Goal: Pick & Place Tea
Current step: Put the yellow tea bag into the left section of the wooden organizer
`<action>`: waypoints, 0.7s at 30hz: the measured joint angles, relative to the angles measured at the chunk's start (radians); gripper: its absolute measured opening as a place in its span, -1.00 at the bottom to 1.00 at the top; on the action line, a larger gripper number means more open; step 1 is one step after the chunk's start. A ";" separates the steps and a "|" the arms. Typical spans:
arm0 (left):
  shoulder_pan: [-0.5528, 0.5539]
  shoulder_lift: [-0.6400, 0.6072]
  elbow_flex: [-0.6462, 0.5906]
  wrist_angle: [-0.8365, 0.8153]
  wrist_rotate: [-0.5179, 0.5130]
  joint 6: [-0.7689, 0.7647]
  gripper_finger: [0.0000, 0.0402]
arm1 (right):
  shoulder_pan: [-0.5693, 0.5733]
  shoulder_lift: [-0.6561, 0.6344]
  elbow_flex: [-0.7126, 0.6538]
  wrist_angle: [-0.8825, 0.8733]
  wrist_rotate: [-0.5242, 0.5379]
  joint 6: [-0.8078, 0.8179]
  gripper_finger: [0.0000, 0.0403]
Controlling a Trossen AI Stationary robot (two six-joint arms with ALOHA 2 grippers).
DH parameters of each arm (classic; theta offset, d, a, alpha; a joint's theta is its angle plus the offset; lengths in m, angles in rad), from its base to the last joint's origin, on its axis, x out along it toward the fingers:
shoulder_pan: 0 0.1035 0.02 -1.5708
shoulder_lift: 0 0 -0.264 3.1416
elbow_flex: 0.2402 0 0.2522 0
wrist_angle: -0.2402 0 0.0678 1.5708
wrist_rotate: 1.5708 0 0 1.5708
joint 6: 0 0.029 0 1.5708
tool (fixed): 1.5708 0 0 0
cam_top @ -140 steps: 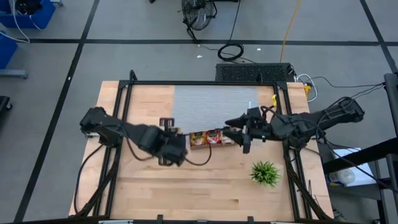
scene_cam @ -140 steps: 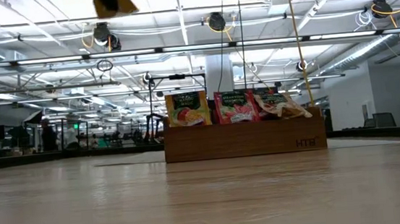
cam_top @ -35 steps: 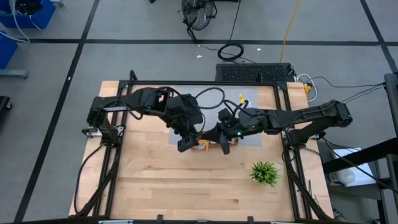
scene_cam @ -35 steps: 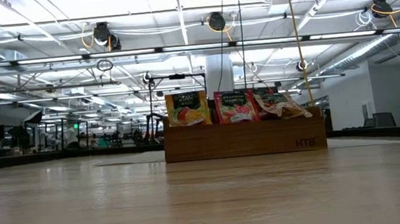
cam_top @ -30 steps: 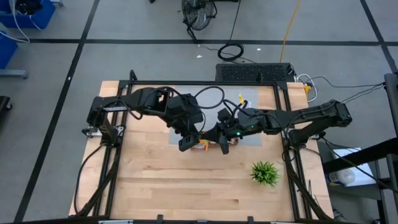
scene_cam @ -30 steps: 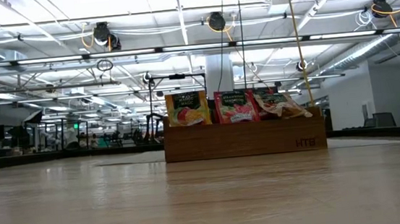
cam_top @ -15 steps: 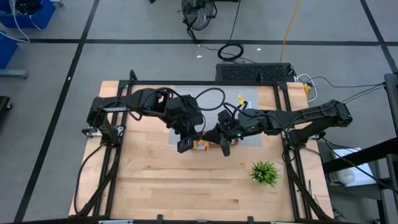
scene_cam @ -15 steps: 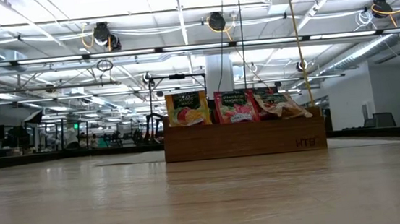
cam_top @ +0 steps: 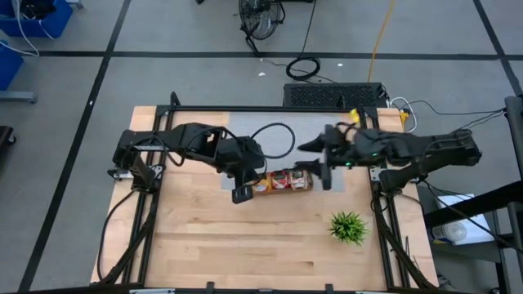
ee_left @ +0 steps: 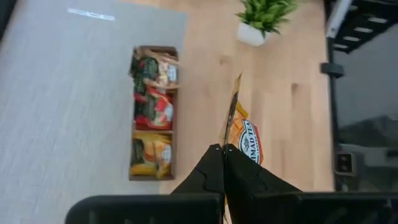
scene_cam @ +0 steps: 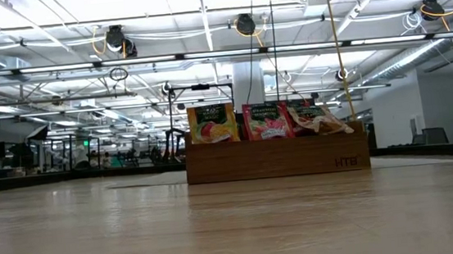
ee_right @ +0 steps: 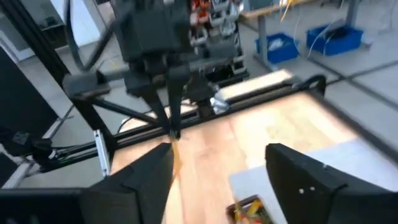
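- Wooden table [cam_top: 196, 245] sits under both arms, with a grey mat [ee_left: 62, 106] on top.
- Tray [cam_top: 282, 181] rests mid-table, at the mat's edge; red, yellow and green tea [scene_cam: 265, 121] stands in its three slots.
- Plant [cam_top: 349, 227] stands near the tray.
- Left gripper [ee_left: 224, 158] is pressed tight, pinching one orange sachet [ee_left: 245, 140] by its edge, up in the air beside the tray.
- Right gripper [ee_right: 217, 168] is spread wide and holds nothing, by the tray's other end.
- I think the thin sachet could slip out, since only its edge is pinched. It might also bump the packed tea going in.
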 joint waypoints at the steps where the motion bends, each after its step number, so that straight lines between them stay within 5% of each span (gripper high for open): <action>1: -0.003 -0.001 -0.017 0.016 -0.019 -0.002 -0.99 | 0.000 -0.021 0.000 -0.003 0.011 -0.015 0.23; 4: -0.022 -0.001 -0.101 0.059 -0.116 -0.002 -1.00 | 0.001 -0.082 0.000 -0.035 0.045 -0.042 0.30; 21: -0.036 0.001 -0.663 0.491 -0.229 -0.088 -1.00 | 0.001 -0.181 0.000 -0.217 0.046 -0.078 0.31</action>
